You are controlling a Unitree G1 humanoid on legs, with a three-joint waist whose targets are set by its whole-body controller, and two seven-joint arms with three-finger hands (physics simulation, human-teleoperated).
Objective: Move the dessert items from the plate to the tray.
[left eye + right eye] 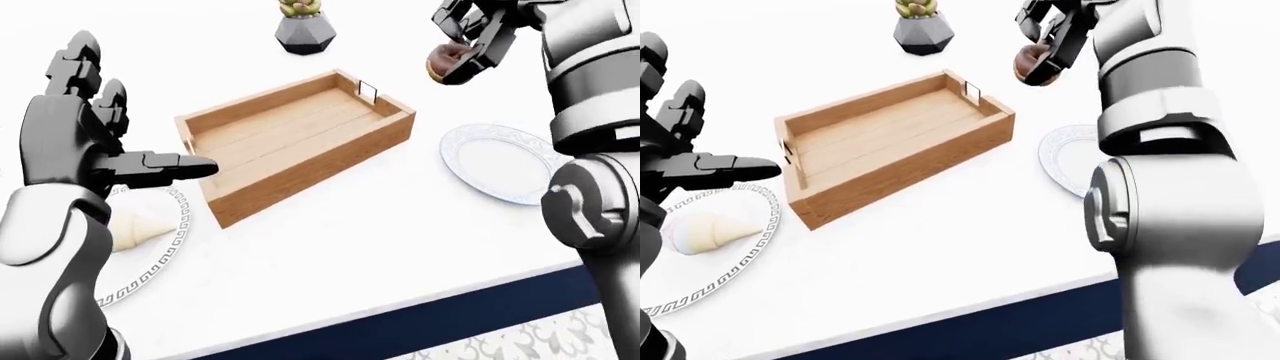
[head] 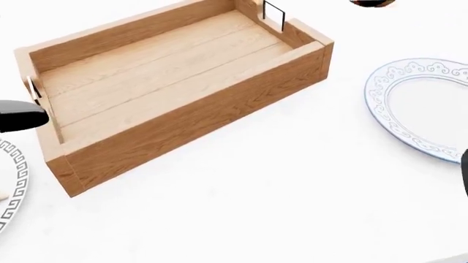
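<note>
The right hand has its fingers curled tight around a brown donut. The donut is up in the air, near the top of the left-eye view. It is not touching anything but the fingers.

The wooden tray sits down and to the left of the donut in that view. The corner of the tray with the small black handle is the part nearest to the donut. So the hand needs to go left and down to get the donut over the tray floor. The tray's long side runs from lower left to upper right, and it looks empty inside.

The blue and white plate lies on the table below the right hand, with nothing on it now.

The left hand is open, with its fingers spread and one finger pointing at the tray. It holds nothing. Under it is another plate with a cream cone on it. The left hand is much nearer to that cone than the right hand is.

A small plant pot stands past the tray, at the top of the view.
</note>
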